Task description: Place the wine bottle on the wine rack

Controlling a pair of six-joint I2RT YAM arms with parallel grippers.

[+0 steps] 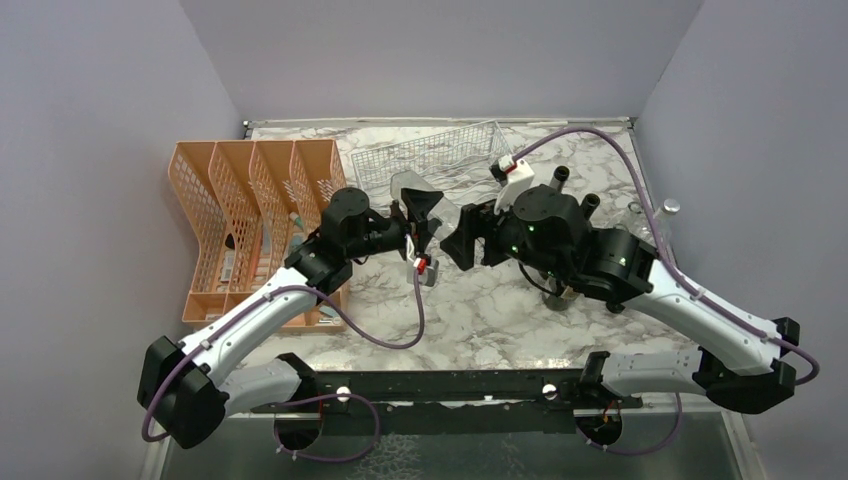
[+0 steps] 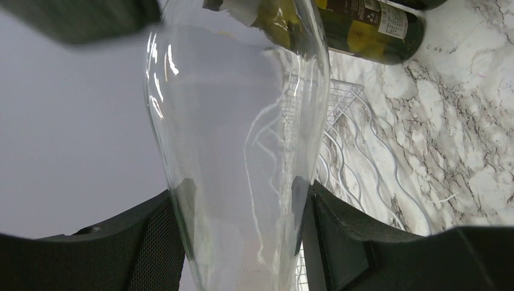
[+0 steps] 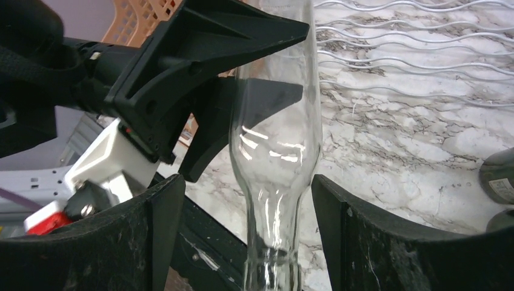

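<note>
The left gripper clamps the clear wine bottle; the right gripper straddles its neck, jaws wide. It should close squarely before heading to the upper-centre wine rack.

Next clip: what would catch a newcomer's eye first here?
The clear glass bottle over the middle of the marble table: the left claw is shut on its body while the right claw stands open around its neck. Just behind lies the white wire rack, toward the far edge, with an orange mesh organiser on the left side.

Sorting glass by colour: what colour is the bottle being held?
Clear, colourless bottle; right wrist view.
</note>
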